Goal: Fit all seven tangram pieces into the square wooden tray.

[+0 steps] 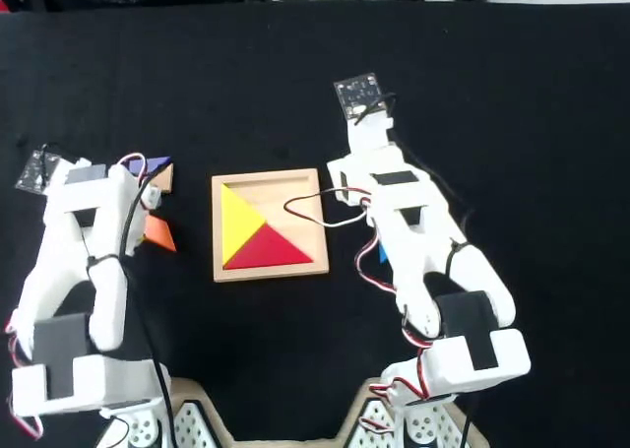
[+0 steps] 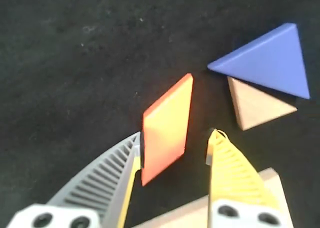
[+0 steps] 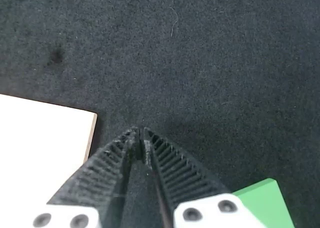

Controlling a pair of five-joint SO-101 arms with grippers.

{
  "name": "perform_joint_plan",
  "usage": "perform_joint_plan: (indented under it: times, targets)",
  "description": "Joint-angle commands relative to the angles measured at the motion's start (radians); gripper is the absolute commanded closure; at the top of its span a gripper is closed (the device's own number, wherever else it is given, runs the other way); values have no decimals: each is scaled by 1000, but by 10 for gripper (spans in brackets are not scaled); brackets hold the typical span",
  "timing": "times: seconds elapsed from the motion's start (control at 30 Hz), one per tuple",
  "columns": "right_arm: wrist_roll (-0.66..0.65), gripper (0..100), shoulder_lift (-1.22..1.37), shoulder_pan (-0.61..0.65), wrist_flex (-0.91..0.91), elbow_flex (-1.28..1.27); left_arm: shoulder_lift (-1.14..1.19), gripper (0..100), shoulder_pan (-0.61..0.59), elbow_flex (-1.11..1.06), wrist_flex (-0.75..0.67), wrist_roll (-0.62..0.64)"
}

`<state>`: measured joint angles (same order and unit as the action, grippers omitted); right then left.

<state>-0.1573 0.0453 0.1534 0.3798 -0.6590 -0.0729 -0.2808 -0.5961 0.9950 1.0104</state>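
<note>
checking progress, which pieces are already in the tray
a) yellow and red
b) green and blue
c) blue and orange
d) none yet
a: the yellow triangle and the red triangle lie side by side inside the wooden tray, and the rest of its floor is bare.

The square wooden tray [image 1: 266, 176] lies flat mid-table, holding a yellow triangle [image 1: 236, 226] and a red triangle [image 1: 271, 248] that meet along a slanted edge. On the table to its left lie an orange parallelogram [image 2: 167, 128] and, just beyond it, a blue triangle [image 2: 270, 62] touching a tan triangle [image 2: 255, 105]. A green piece [image 3: 262, 203], possibly a square, lies near a tray corner.
</note>
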Motion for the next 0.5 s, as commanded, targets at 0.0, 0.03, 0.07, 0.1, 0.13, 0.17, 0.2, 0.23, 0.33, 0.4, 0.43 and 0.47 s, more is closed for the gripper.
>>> perform_joint_plan:
  times: [0.0,0.03,0.07,0.1,0.13,0.17,0.2,0.23,0.33,0.4,0.43,0.47]
  targets:
    - [-9,987,-2,14,-2,62,-91,777,-15,15,58,-15]
    - [-9,987,-2,14,-2,62,-104,777,-15,-5,61,-31]
    - [-9,987,-2,14,-2,62,-112,777,-15,-22,54,-52]
    - [-9,987,-2,14,-2,62,-115,777,-24,-39,35,-64]
    - [-9,987,-2,14,-2,62,-115,777,-39,-56,9,-71]
    - [-9,987,-2,14,-2,62,-109,777,-54,-74,-17,-69]
    - [-9,987,-2,14,-2,62,-100,777,-67,-93,-41,-71]
    - [-9,987,-2,14,-2,62,-91,777,-76,-104,-54,-71]
    - [-9,987,-2,14,-2,62,-61,777,-91,-102,-55,-104]
    - [-9,987,-2,14,-2,62,-41,777,-88,-91,-57,-114]
    - [-9,987,-2,14,-2,62,-34,777,-87,-87,-60,-114]
    - [-9,987,-2,14,-2,62,-23,777,-84,-82,-61,-109]
